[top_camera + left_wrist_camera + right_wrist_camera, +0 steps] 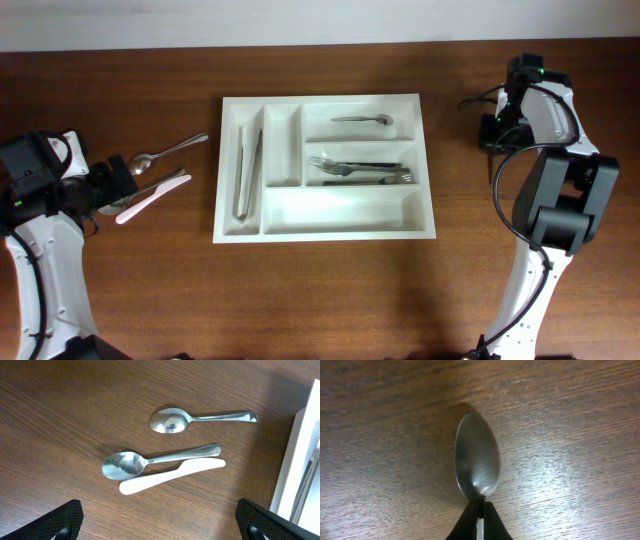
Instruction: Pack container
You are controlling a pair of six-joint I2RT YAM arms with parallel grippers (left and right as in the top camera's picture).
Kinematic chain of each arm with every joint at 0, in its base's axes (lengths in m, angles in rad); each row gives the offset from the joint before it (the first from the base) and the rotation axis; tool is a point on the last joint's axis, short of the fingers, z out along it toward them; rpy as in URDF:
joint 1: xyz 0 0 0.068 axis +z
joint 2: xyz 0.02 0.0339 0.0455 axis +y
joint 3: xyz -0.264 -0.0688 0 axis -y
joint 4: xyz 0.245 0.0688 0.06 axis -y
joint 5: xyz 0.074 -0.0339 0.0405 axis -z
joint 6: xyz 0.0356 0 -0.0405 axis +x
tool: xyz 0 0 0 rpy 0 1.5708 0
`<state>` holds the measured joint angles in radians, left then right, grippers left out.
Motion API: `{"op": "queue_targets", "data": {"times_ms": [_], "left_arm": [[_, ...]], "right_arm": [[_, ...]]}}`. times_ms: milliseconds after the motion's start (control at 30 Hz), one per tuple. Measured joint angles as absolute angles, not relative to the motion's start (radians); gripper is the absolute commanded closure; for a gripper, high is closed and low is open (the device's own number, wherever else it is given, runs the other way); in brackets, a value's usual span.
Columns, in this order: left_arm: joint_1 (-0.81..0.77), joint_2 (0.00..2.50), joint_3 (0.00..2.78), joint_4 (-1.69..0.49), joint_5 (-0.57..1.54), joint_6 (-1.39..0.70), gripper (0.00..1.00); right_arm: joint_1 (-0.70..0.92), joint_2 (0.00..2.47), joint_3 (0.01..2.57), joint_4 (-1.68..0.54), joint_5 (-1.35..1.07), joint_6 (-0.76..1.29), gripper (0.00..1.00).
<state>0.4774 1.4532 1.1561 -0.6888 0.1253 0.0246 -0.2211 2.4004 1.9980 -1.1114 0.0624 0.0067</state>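
The container (pixel 325 236) lies mid-table, holding tongs (pixel 247 172), 1 packed spoon (pixel 362 119) and forks (pixel 360 170). Well apart at the right, a loose spoon (pixel 477 462) is pinched at its neck by the right gripper (pixel 479 521), jaws closed. A pick-up is judged in hand, and lifting it to the packed spoon's compartment is called for. The left gripper (pixel 165 522) hangs jaws wide over 2 table spoons (pixel 170 421) and a white knife (pixel 170 476).

fwiw on my feed the left arm (pixel 45 250) and right arm (pixel 530 270) are white shells, black joints, loopy black cables (pixel 497 190), and the right pincer (pixel 479 522) is all black.
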Motion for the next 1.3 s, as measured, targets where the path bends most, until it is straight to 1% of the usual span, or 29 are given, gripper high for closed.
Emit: {"op": "queue_targets", "data": {"times_ms": [700, 1033, 1067, 1100, 1167, 1300], "left_arm": [[0.477, 1.453, 1.156, -0.689, 0.125, 0.025, 0.01], [0.477, 1.453, 1.156, -0.689, 0.125, 0.025, 0.01], [0.477, 1.453, 1.156, -0.689, 0.125, 0.025, 0.01], [0.477, 1.453, 1.156, -0.689, 0.125, 0.025, 0.01], [0.477, 1.453, 1.156, -0.689, 0.125, 0.025, 0.01], [0.477, 1.453, 1.156, -0.689, 0.125, 0.025, 0.01]], "right_arm": [[-0.223, 2.4, 2.008, -1.12, 0.054, 0.007, 0.96], [-0.253, 2.4, 2.006, -1.121, 0.051, 0.009, 0.96], [-0.256, 2.4, 2.006, -1.121, 0.051, 0.008, 0.95], [-0.258, 2.4, 2.006, -1.121, 0.051, 0.008, 0.89], [-0.26, 2.4, 2.006, -1.121, 0.05, 0.014, 0.85], [-0.26, 2.4, 2.005, -1.121, 0.051, 0.014, 0.87]]}}
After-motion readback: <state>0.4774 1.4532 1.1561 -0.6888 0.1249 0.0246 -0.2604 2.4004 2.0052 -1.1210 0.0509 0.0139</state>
